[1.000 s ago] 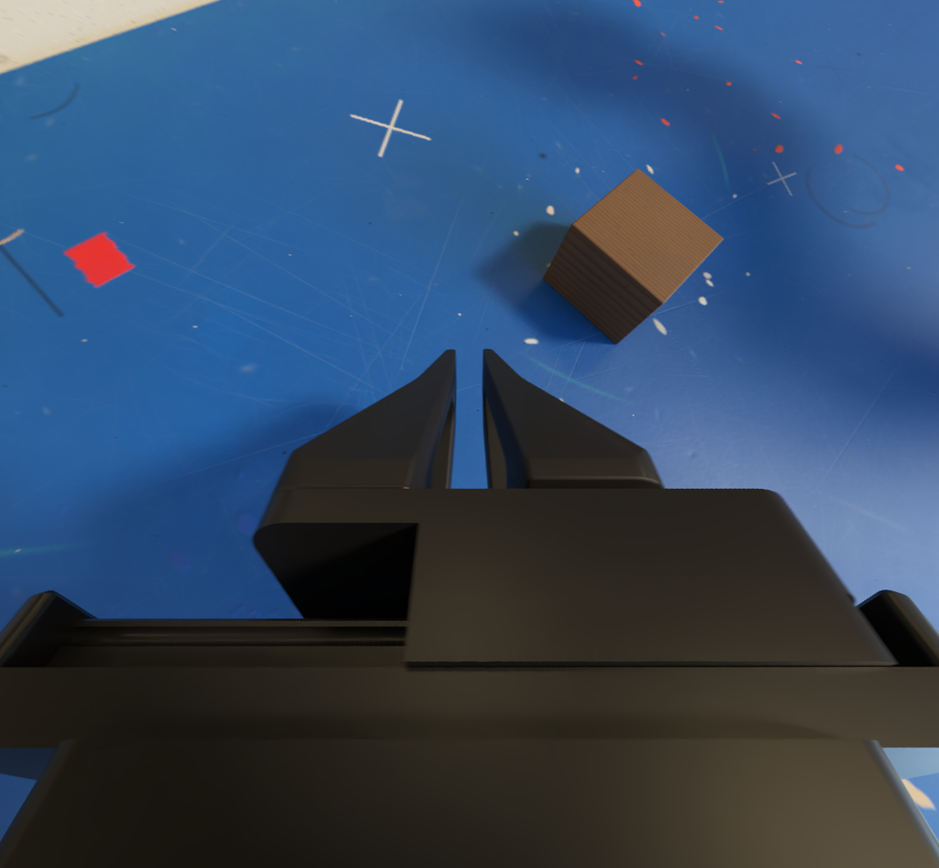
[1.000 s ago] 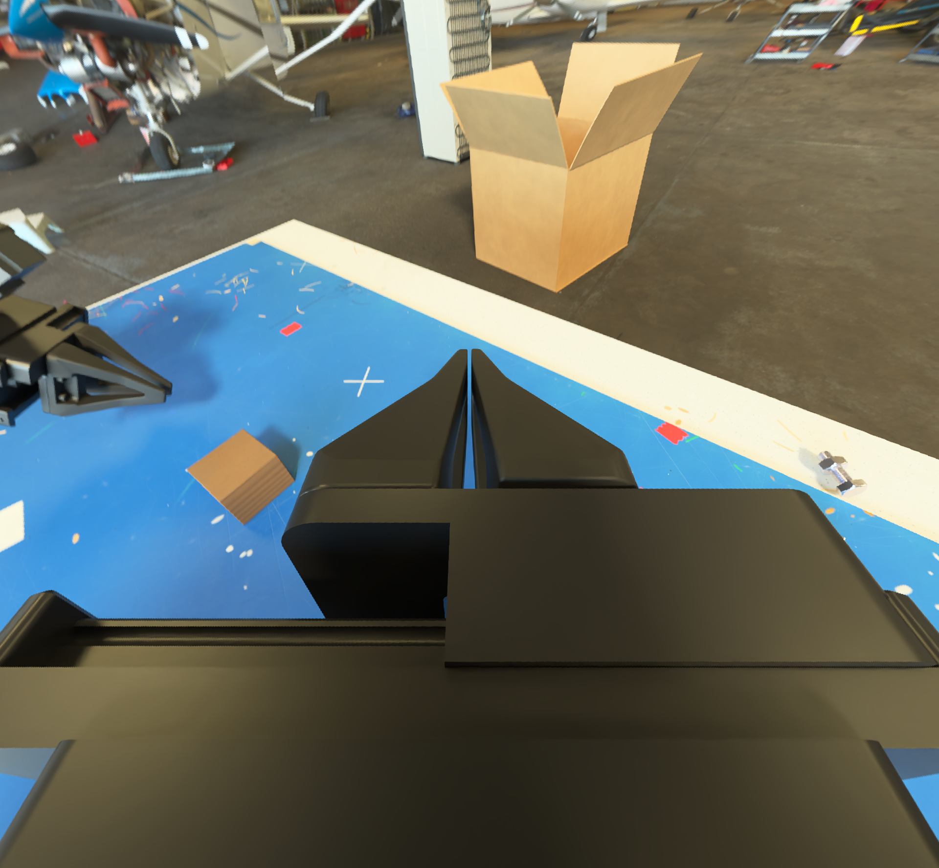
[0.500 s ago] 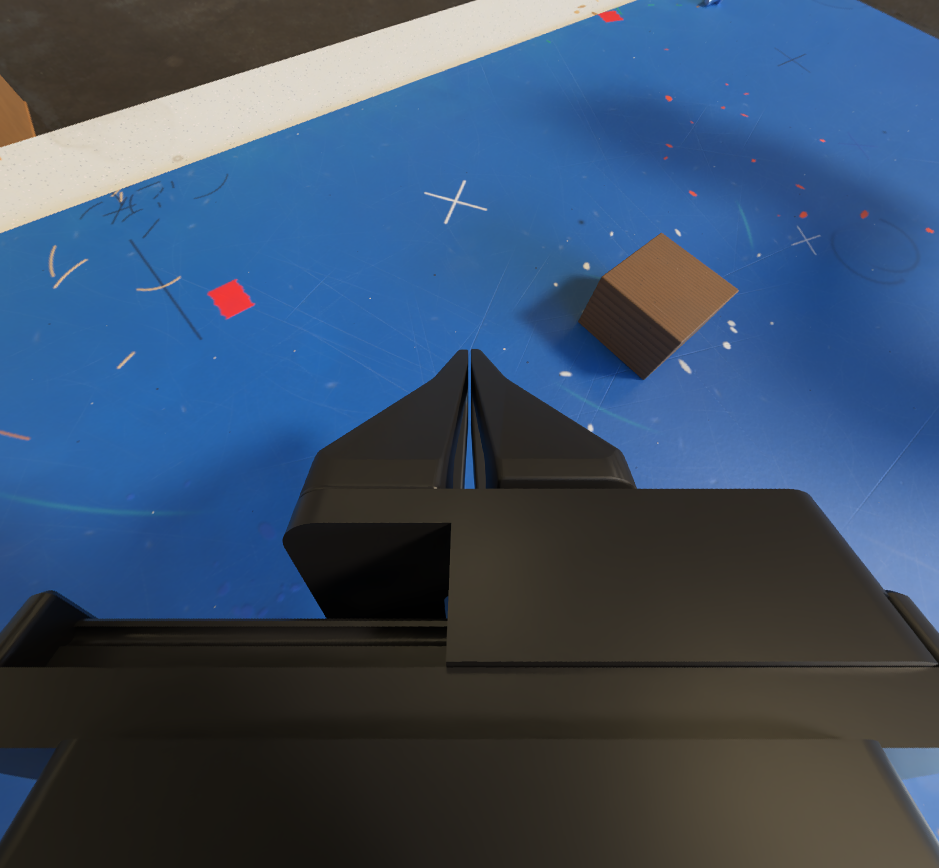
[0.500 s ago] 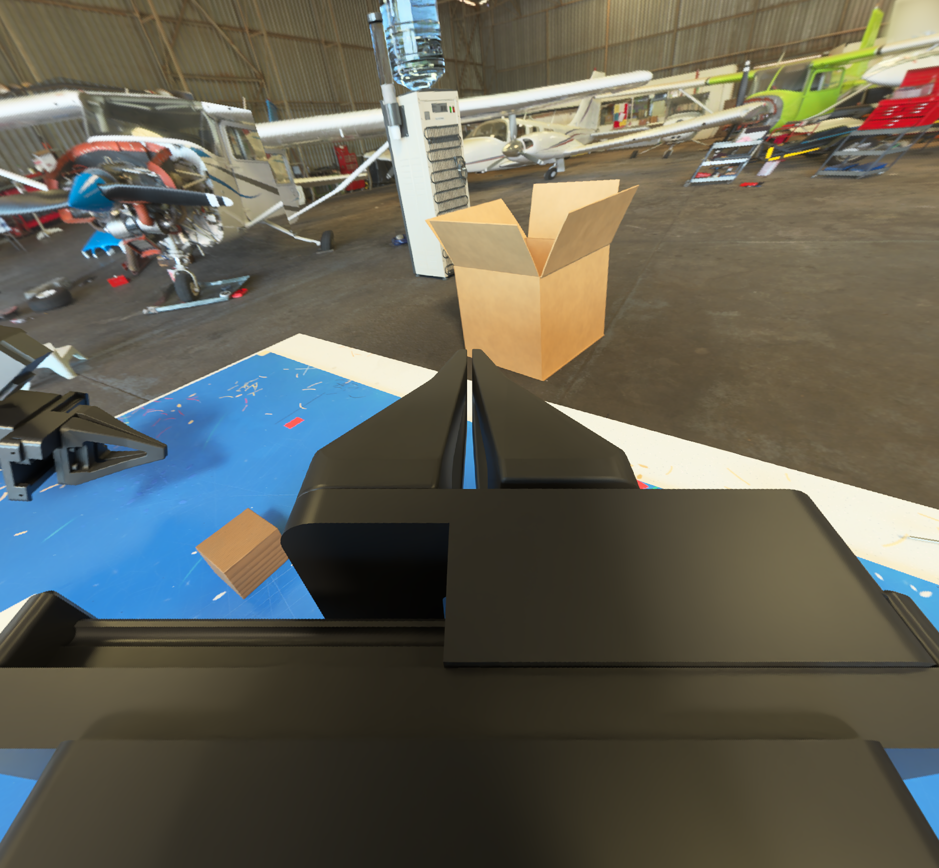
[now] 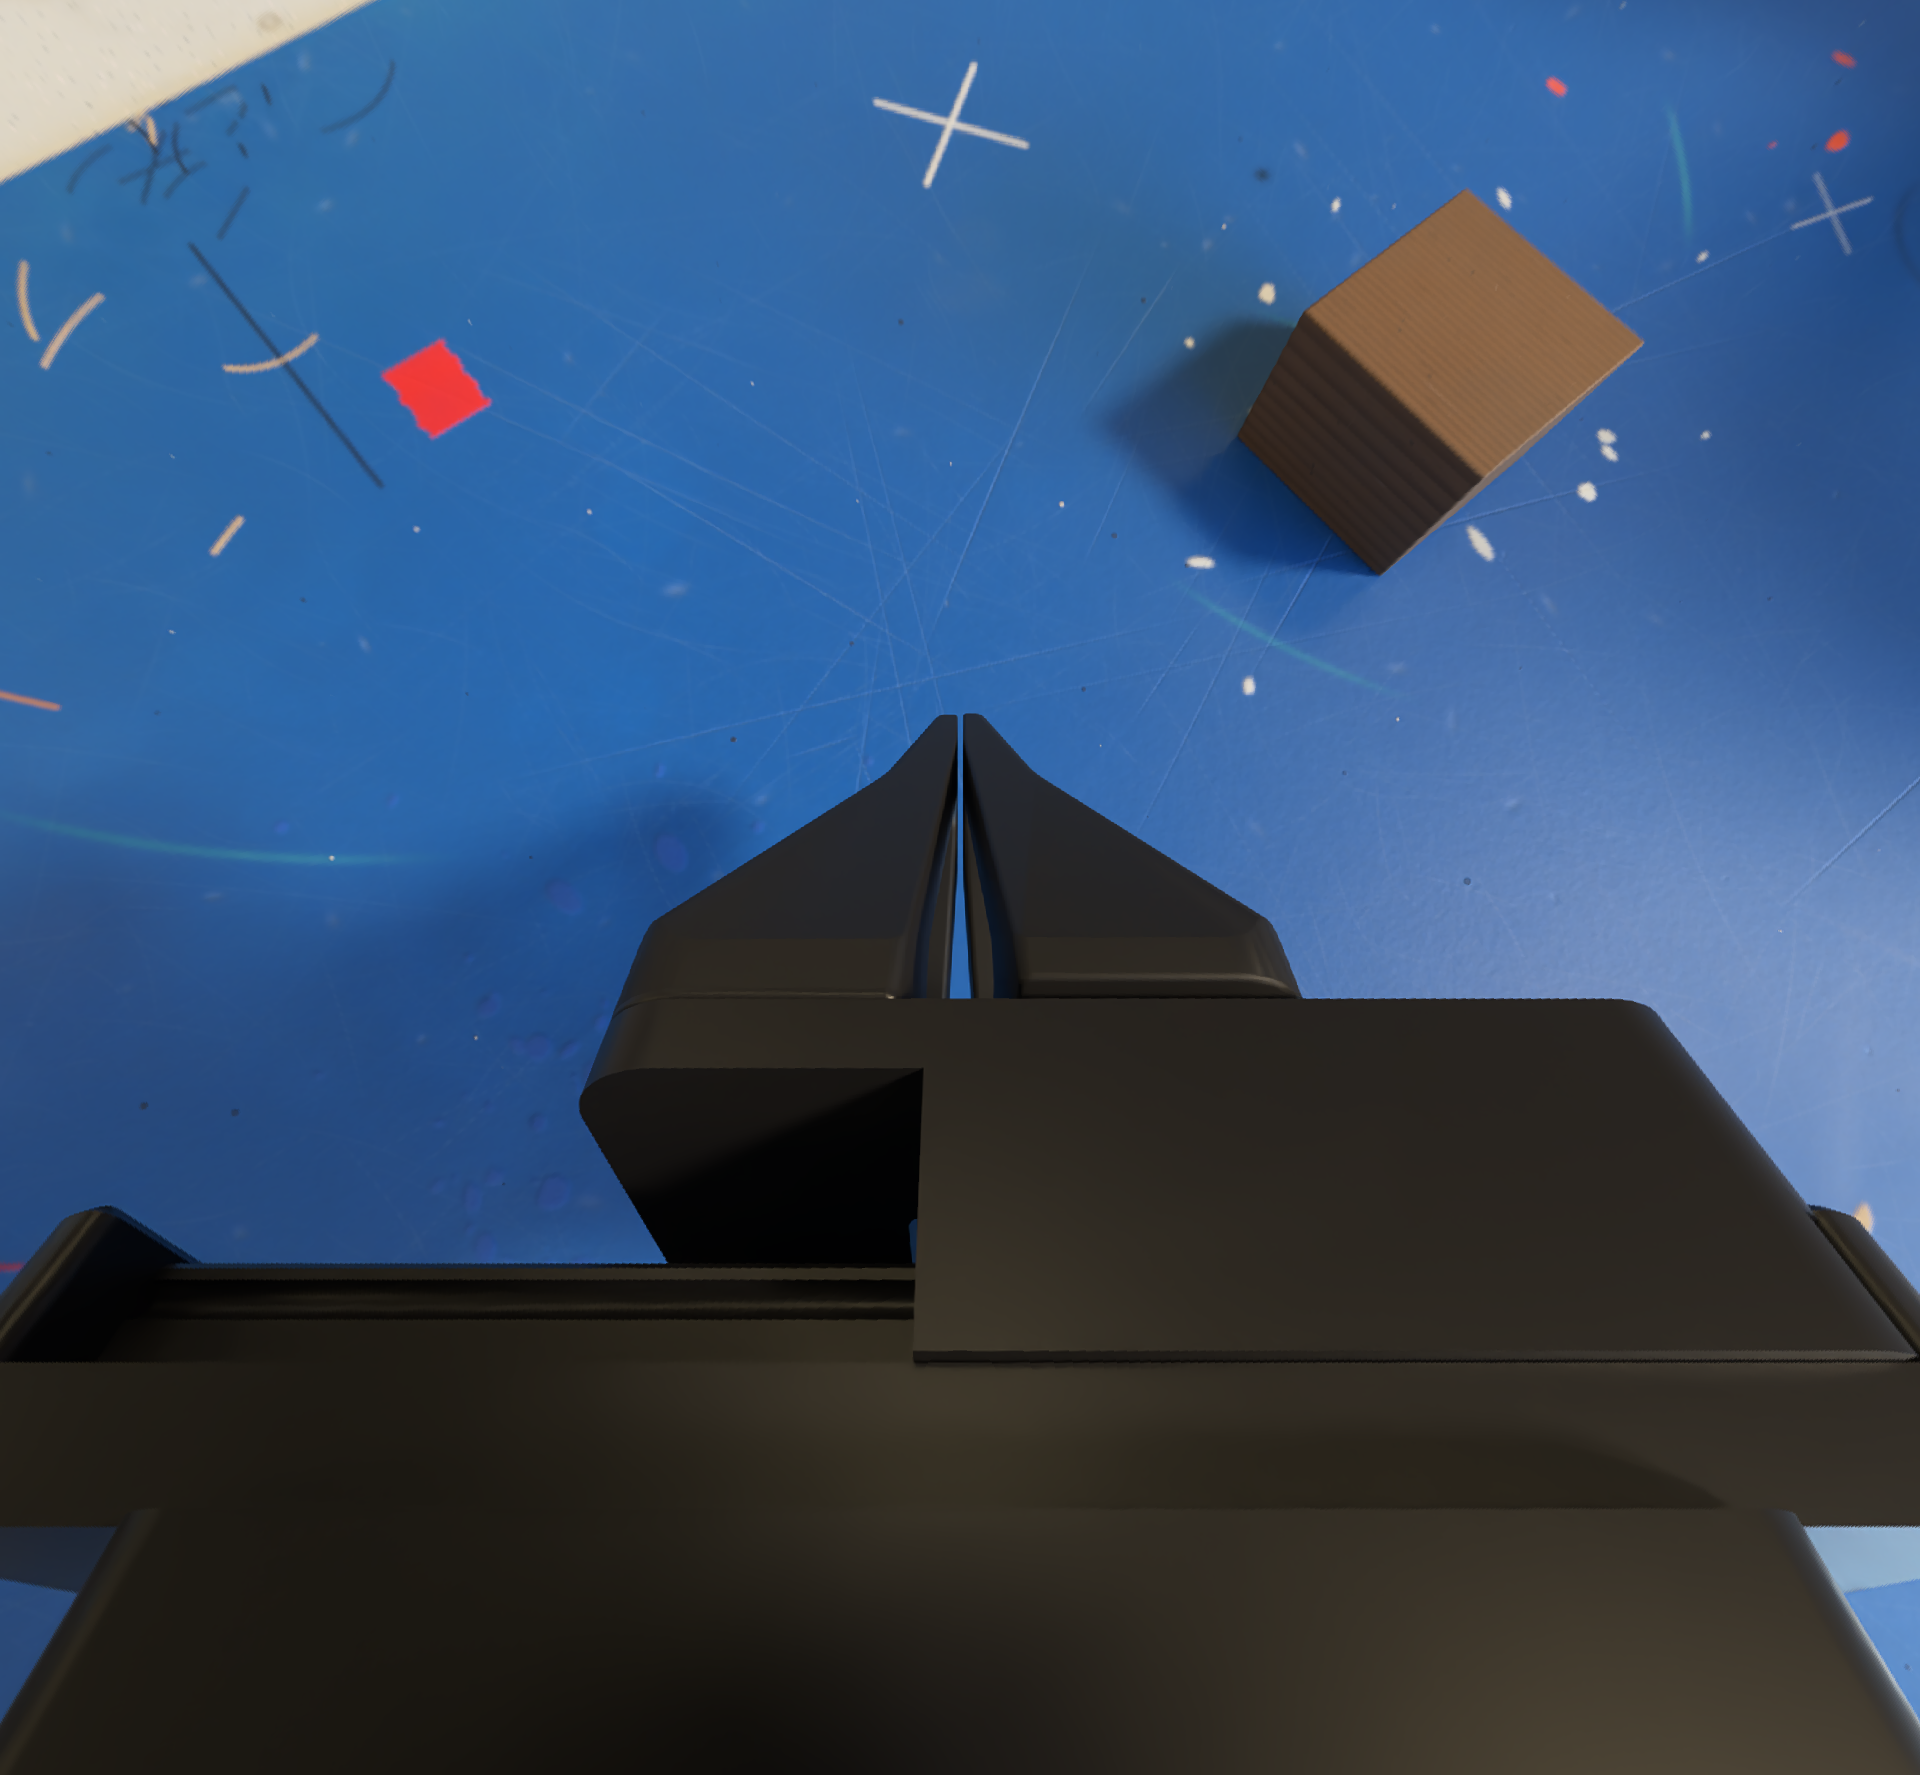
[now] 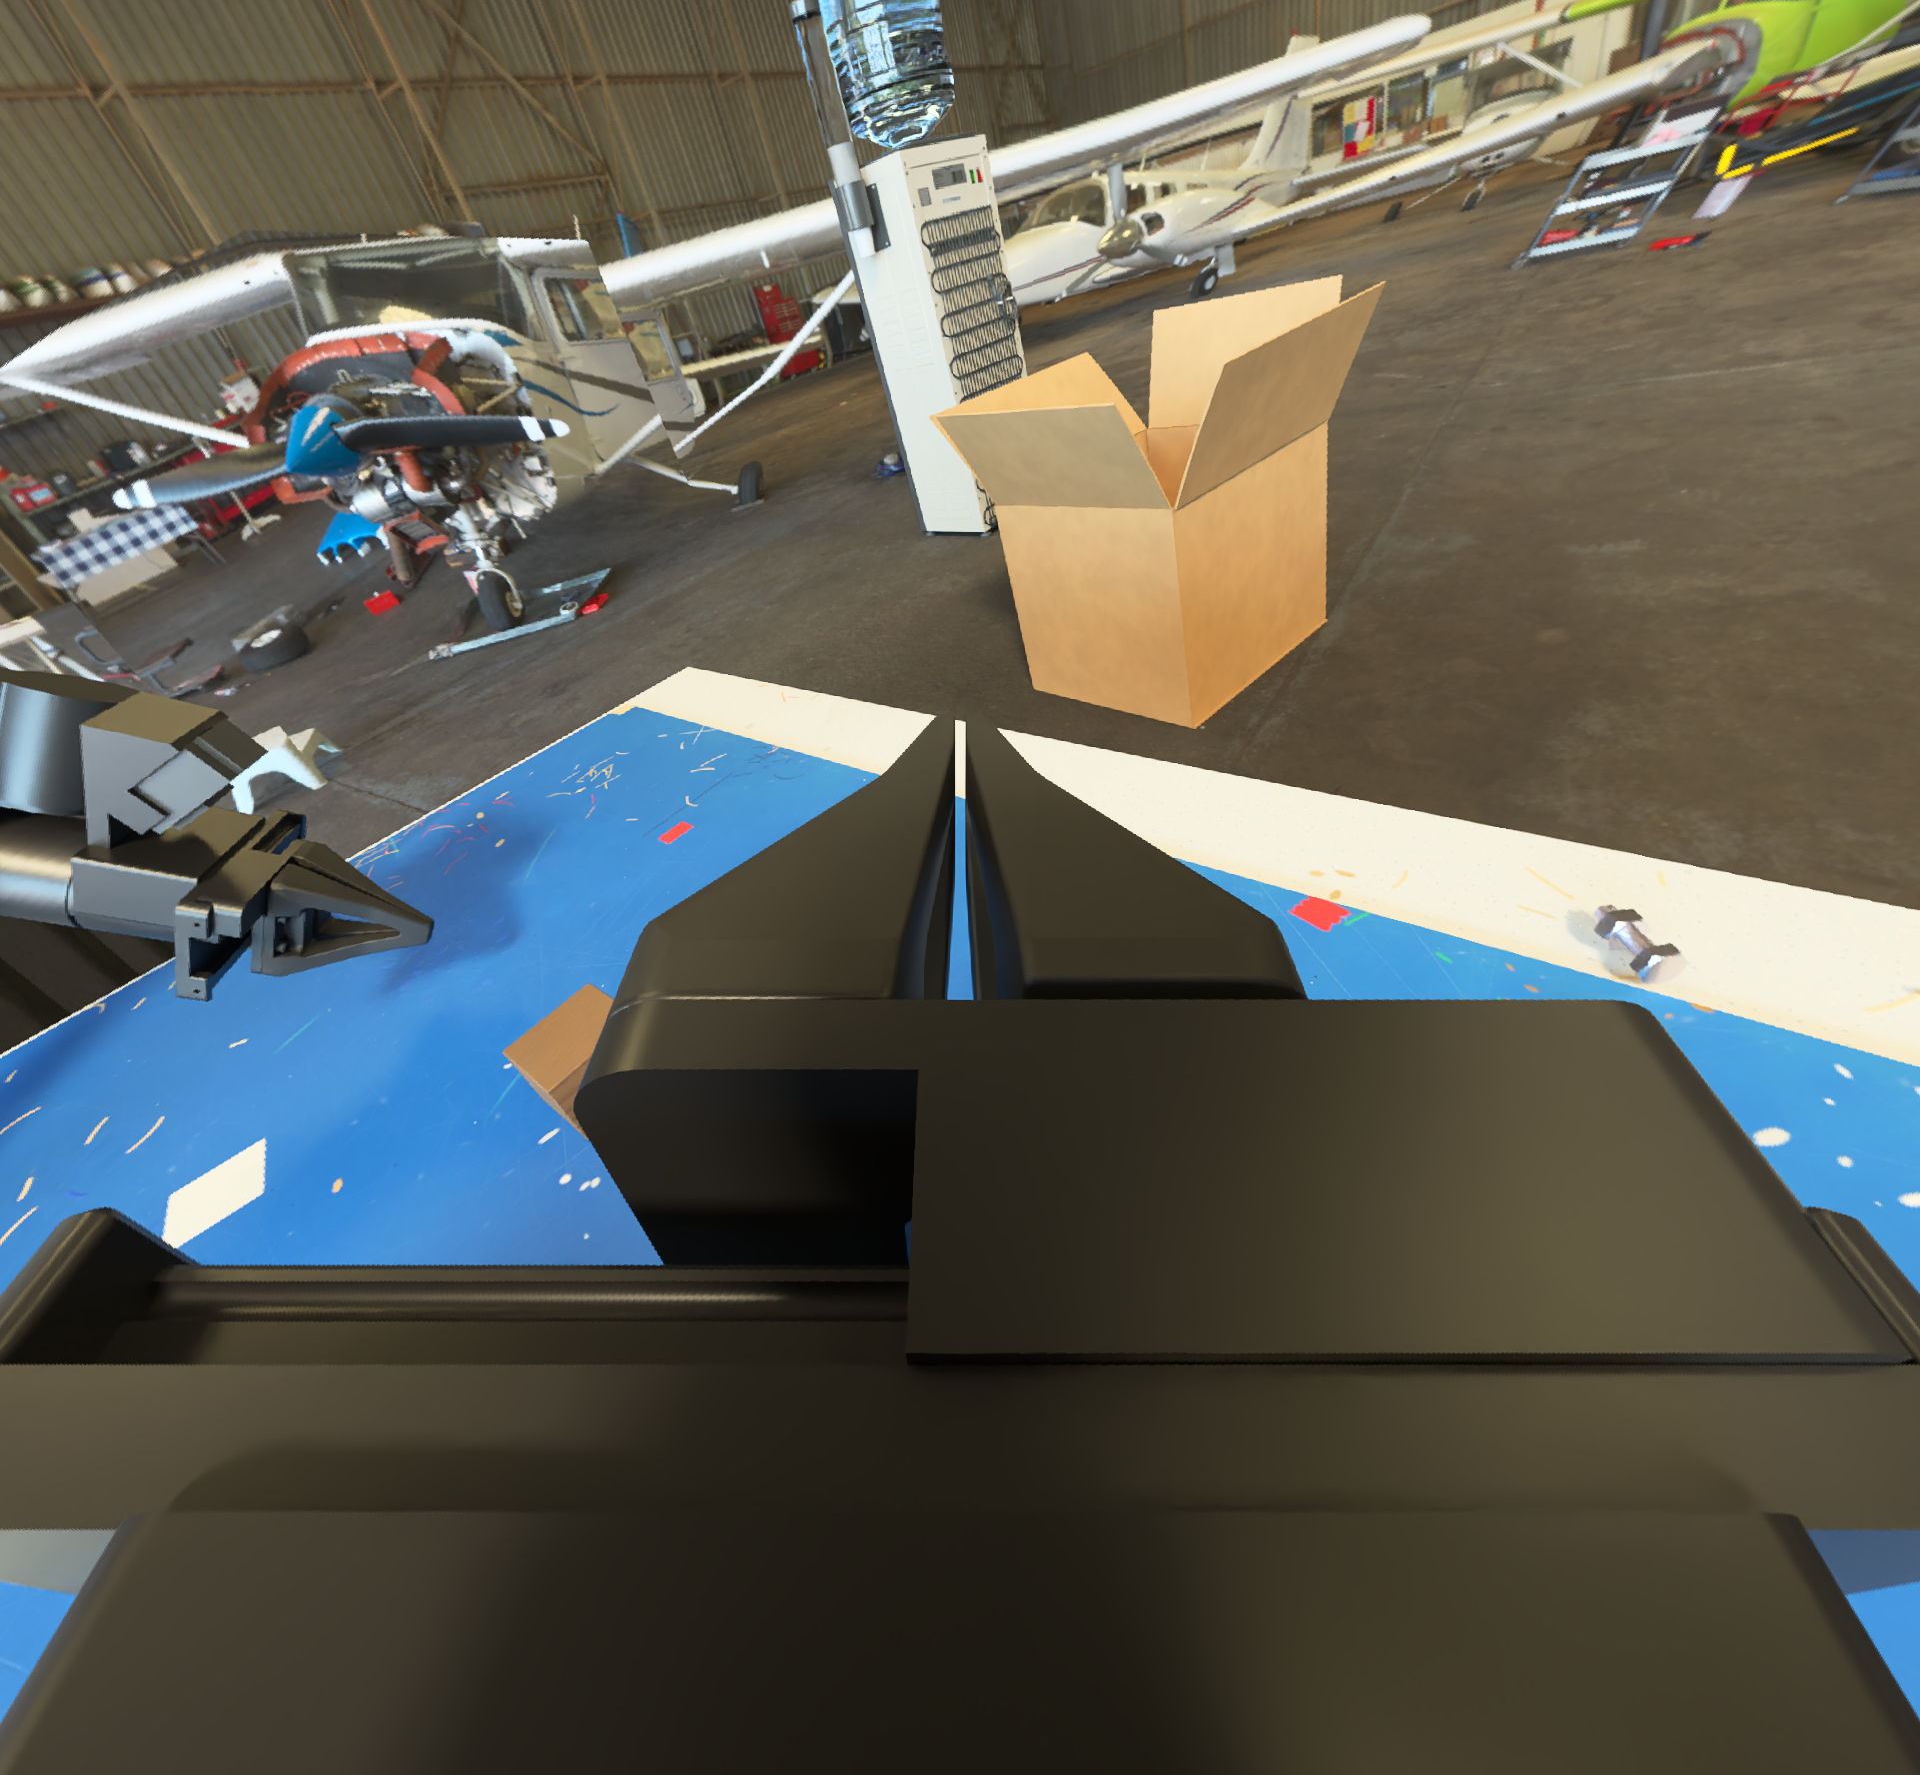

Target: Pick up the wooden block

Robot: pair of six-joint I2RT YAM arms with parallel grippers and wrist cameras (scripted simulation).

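A brown wooden block (image 5: 1439, 380) sits on the blue mat (image 5: 727, 530), ahead and to the right of my left gripper (image 5: 959, 719). The left gripper is shut and empty, hovering above the mat, apart from the block. In the right wrist view the block (image 6: 561, 1050) is partly hidden behind my right gripper's left finger. My right gripper (image 6: 958, 726) is shut and empty, raised over the mat and pointing toward the far edge. The left gripper (image 6: 416, 930) shows at the left of that view, shut, left of the block.
The mat lies on a cream tabletop (image 6: 1455, 852) with a far edge. A small metal bolt (image 6: 1636, 941) lies on the cream strip at the right. An open cardboard box (image 6: 1174, 520) and a water dispenser (image 6: 914, 271) stand on the floor beyond.
The left gripper has closed fully and its view has dipped back down toward the mat, with the block farther right. The right gripper has tilted up and drawn back; the block is now partly hidden behind its finger.
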